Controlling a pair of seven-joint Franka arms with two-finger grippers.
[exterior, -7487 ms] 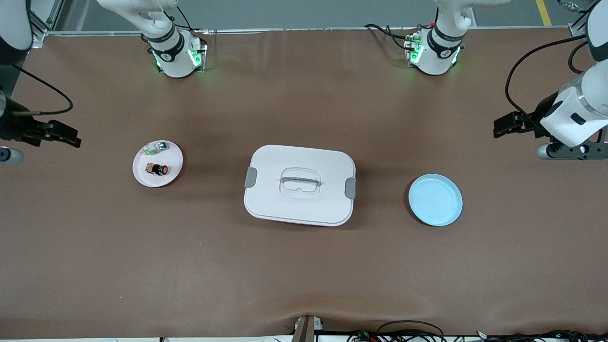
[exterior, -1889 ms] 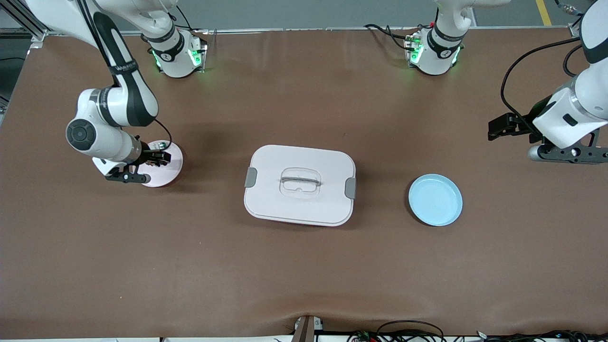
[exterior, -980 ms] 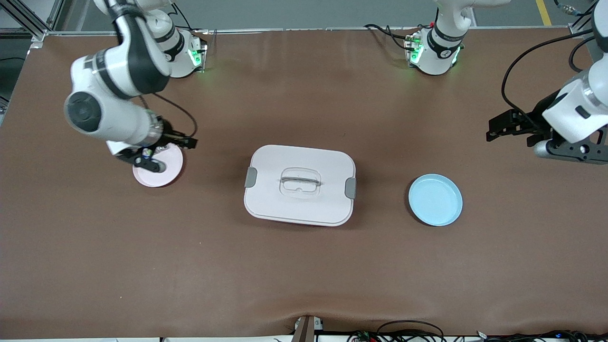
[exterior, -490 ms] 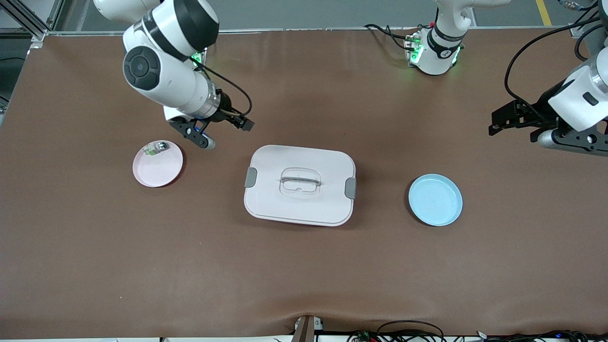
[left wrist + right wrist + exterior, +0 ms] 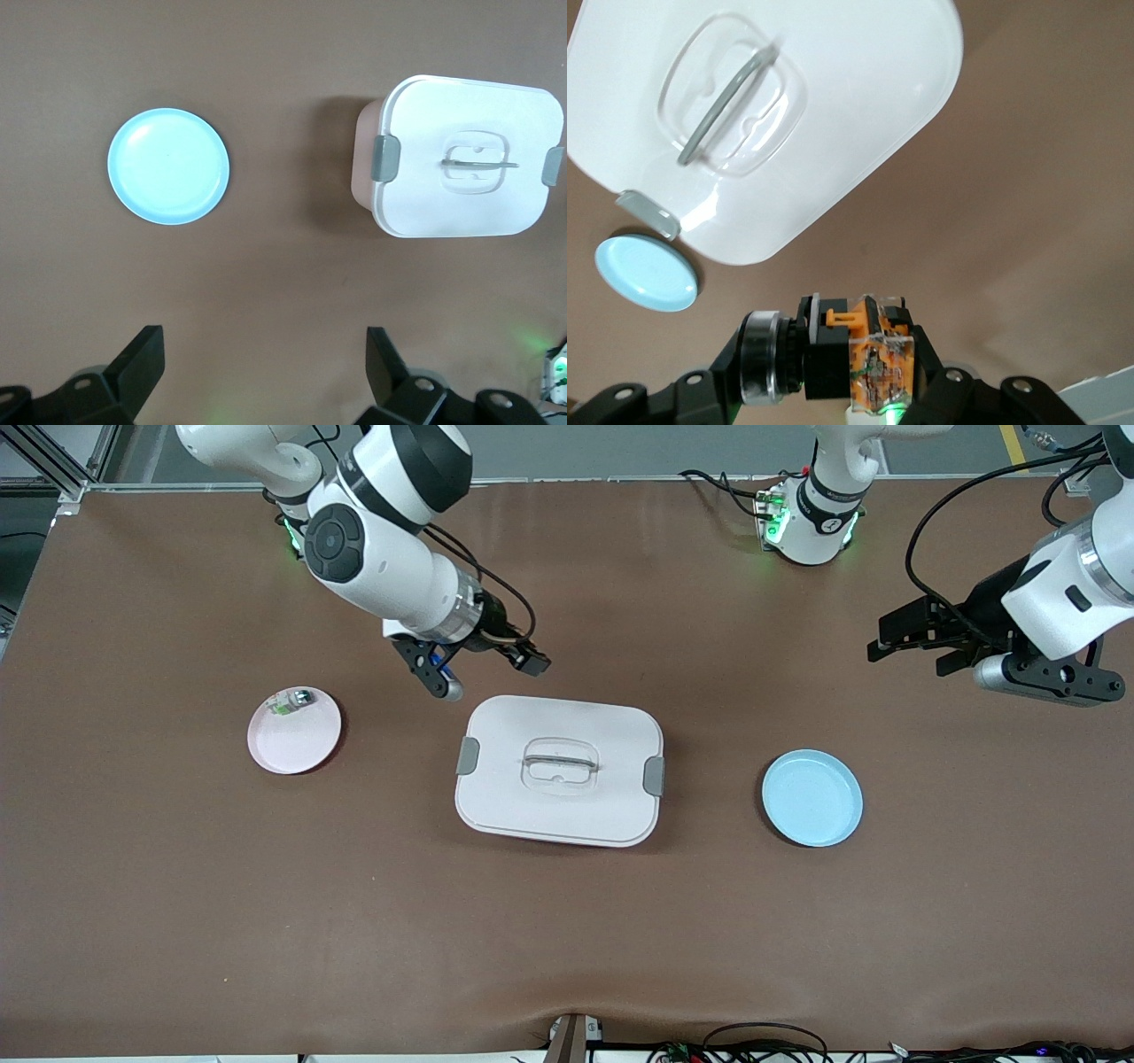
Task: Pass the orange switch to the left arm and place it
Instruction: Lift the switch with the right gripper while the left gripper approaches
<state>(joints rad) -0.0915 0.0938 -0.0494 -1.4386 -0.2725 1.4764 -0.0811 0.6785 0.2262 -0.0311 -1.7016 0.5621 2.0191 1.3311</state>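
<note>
The orange switch (image 5: 852,358) sits crosswise between the fingers of my right gripper (image 5: 837,365), which is shut on it; its silver-ringed cap points sideways. In the front view the right gripper (image 5: 530,661) hangs over bare table beside the box's corner at the right arm's end, and the switch is hidden there. The white box (image 5: 560,771) stands mid-table and also appears as the box (image 5: 788,106) and the box (image 5: 461,168) in the wrist views. My left gripper (image 5: 890,643) is open over the table at the left arm's end, and the left gripper (image 5: 263,354) holds nothing.
A pink plate (image 5: 306,746) at the right arm's end carries a small green-and-silver piece (image 5: 292,701). A light blue plate (image 5: 812,797) lies between the box and the left arm's end; the blue plate (image 5: 168,166) shows in both wrist views (image 5: 647,273). Cables run along the table's near edge.
My right arm has lifted the switch off the pink plate and carried it toward the box. The left arm has shifted a little toward the middle, its gripper still open.
</note>
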